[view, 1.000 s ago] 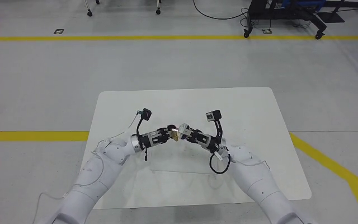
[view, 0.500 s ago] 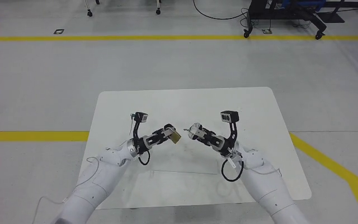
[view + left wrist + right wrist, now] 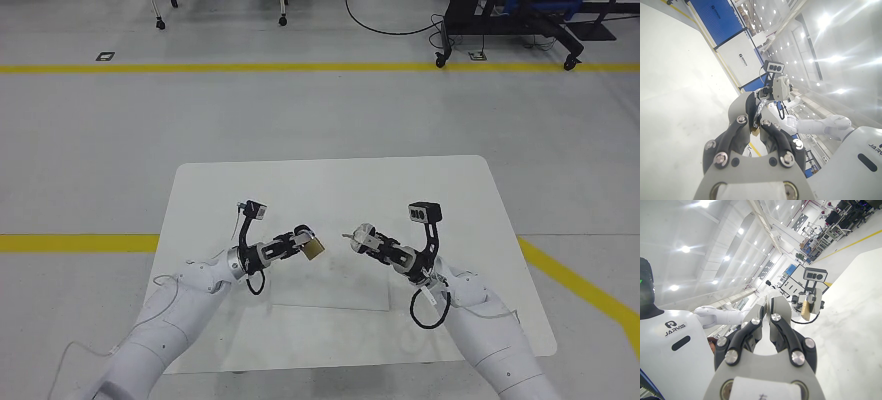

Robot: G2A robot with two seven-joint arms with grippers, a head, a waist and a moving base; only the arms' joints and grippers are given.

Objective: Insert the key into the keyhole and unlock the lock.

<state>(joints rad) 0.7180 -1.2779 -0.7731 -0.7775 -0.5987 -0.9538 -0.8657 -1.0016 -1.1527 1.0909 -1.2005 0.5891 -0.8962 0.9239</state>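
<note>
Protruding from the left pincer (image 3: 301, 240) is the lock (image 3: 314, 247).

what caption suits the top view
Over a white table, the left gripper holds a padlock, the right gripper a key

In the left wrist view, the left gripper (image 3: 755, 111) is hiding most of the lock (image 3: 755, 132) between its fingers (image 3: 738, 108). Only a brass corner and part of the shackle (image 3: 759, 106) are peeking out, and whether the shackle is sitting open or closed cannot be told. The right gripper (image 3: 768, 301) is pinching the key (image 3: 766, 307) edge-on, and the blade is sticking out past its fingers. From the top, the key is showing small, and the keyhole is too small to make out. The arms are covering parts of the table's (image 3: 330, 190) near edge.
</note>
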